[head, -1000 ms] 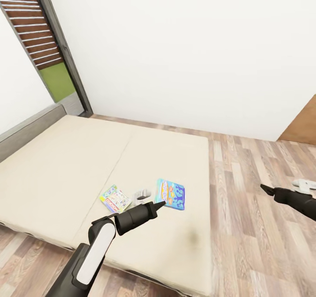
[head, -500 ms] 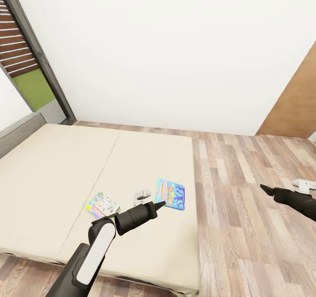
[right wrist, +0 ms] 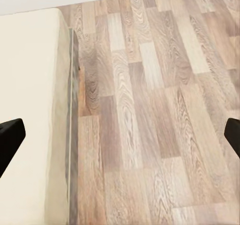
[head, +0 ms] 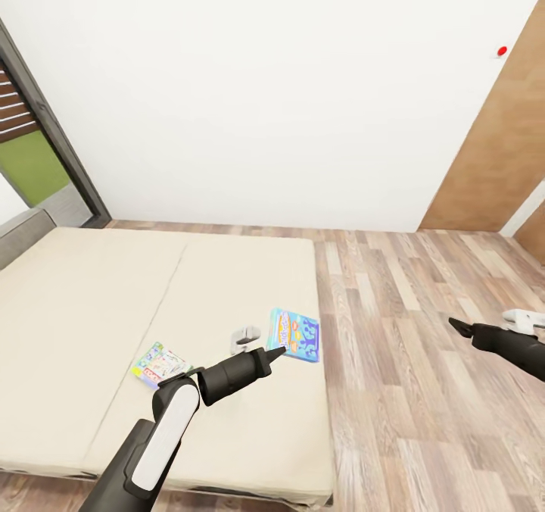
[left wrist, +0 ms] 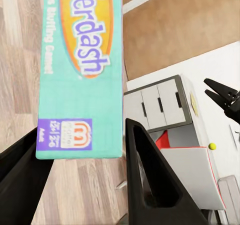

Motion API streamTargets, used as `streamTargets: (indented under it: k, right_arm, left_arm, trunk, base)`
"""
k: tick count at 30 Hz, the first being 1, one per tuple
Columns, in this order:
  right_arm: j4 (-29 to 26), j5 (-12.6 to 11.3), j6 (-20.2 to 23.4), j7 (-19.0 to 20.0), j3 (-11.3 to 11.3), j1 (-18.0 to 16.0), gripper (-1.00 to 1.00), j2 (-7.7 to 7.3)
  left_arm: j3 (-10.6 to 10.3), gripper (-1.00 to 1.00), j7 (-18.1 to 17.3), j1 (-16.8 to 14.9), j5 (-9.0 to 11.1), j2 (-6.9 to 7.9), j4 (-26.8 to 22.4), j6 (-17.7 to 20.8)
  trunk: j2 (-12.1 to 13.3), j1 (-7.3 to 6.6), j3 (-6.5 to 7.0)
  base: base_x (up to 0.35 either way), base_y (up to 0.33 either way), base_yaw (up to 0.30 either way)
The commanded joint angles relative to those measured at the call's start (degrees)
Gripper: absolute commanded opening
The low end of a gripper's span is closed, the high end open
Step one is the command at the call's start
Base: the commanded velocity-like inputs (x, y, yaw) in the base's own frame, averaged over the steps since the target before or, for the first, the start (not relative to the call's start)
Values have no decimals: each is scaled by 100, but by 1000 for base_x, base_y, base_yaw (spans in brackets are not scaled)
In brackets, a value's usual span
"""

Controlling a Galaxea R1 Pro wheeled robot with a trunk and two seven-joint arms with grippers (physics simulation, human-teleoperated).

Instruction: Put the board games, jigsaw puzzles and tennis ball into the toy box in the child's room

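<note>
A wide cream bed (head: 113,330) fills the lower left. A flat blue board game box (head: 294,334) is clamped in the black left gripper (head: 276,352). A green-white box (head: 158,364) lies at half past seven. The right gripper (head: 458,326) hovers, fingers spread, over wooden floor (head: 424,360)

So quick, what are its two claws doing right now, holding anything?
Left gripper: shut on the blue board game, held between its fingers.
Right gripper: open, holding nothing, out over the wooden floor.
</note>
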Motion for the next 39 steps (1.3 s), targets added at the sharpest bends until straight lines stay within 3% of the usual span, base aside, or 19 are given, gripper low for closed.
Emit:
streamTargets:
  k: [1,26,39]
  right_arm:
    - [-3,-35,40,1,-7,-6,100,-1]
    - [-3,-34,31,1,8,-6,100,20]
    - [-3,-34,23,1,19,-6,100,26]
  left_arm:
    - [6,-100,-8,-3,4,-2,-2,29]
    - [8,-100,-15,-3,4,-2,-2,29]
    - [10,-100,-9,-3,0,-2,-2,29]
  trunk:
    - [35,-20,20]
    - [1038,-570,681]
    - [1038,-570,794]
  base:
    - [0,0,-153]
    - [0,0,-146]
    - [0,0,-133]
